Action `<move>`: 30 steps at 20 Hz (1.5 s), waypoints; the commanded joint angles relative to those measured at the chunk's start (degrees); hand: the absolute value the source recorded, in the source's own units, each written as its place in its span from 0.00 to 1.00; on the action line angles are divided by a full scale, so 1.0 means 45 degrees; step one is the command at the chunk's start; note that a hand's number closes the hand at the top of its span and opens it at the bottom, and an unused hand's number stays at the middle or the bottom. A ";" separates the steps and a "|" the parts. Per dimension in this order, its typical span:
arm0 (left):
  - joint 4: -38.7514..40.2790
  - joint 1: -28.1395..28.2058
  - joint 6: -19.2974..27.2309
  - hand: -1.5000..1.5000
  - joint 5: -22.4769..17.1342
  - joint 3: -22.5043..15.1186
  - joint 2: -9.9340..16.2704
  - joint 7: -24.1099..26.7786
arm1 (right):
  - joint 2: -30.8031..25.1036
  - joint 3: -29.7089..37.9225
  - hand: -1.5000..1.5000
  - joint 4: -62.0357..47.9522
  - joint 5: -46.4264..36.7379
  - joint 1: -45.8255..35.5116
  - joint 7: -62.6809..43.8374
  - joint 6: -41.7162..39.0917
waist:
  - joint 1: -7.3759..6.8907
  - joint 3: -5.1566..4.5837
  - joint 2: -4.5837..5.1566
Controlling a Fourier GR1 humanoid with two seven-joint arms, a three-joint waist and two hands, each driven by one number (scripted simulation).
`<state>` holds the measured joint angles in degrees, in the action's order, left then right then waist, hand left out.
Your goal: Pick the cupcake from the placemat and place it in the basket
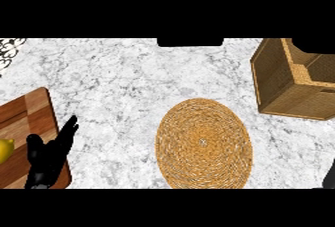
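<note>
The placemat [203, 143], a round woven mat on the tabletop [131, 80], lies bare: no cupcake shows on it or anywhere else in view. The basket [294, 82] stands beyond the mat and to its right, its open top partly cut off by the frame, and what shows of its inside holds nothing I can make out. So where the cupcake is cannot be told from here; it may be with the right hand.

The left hand [47, 157] rests at the lower left, fingers [68, 128] straight and held upward, gripping nothing. It sits over the right edge of a wooden cutting board [26, 119], with a lemon [5, 150] just to the left of those fingers. The right hand [329, 177] shows only as a dark sliver at the right edge, level with the mat's near side; whether its fingers are curled or straight cannot be told.

If that hand carries the cupcake, the step is the carry to the basket, which lies well ahead of its fingers. It would go best with the cupcake kept upright, lifted clear of the basket's near wall, lowered inside the rim, and let go only once it sits on the bottom.
</note>
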<state>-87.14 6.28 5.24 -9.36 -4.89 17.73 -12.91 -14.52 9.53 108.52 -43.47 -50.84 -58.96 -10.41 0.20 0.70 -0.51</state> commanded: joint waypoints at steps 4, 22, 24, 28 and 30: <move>0.1250 -0.0086 -0.0008 0.50 0.0093 -0.0055 -0.0204 -0.0769 | -0.1328 0.1068 1.00 -0.2950 0.0380 -0.0040 0.1602 -0.0059 | -0.0150 -0.0158 0.0217; 0.1058 0.0598 -0.0317 0.50 0.0327 -0.0098 -0.0555 -0.0339 | -0.1494 0.3942 1.00 -0.6694 0.3028 0.1549 0.6213 0.2274 | -0.0159 -0.0148 0.0161; 0.1783 0.0048 -0.0315 0.50 0.0283 0.0196 -0.0580 -0.0248 | -0.1557 0.4097 1.00 -0.6922 0.3209 0.1847 0.6549 0.2285 | -0.0061 -0.0155 0.0177; 0.1037 0.0538 -0.0143 0.50 0.0585 -0.0175 -0.0706 -0.0361 | -0.2550 0.3730 1.00 -0.8167 0.0879 0.2068 0.5956 0.3388 | -0.0231 -0.0163 0.0235; 0.1397 0.0239 -0.0346 0.50 0.0402 -0.0053 -0.0700 -0.0482 | -0.2594 0.3118 1.00 -0.8412 0.0669 0.2508 0.6687 0.2990 | -0.0180 -0.0163 0.0239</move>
<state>-86.42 5.43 4.22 -7.37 -4.21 15.59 -12.55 -23.82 25.57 74.26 -36.20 -41.12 -30.66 2.32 -0.52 0.84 -0.26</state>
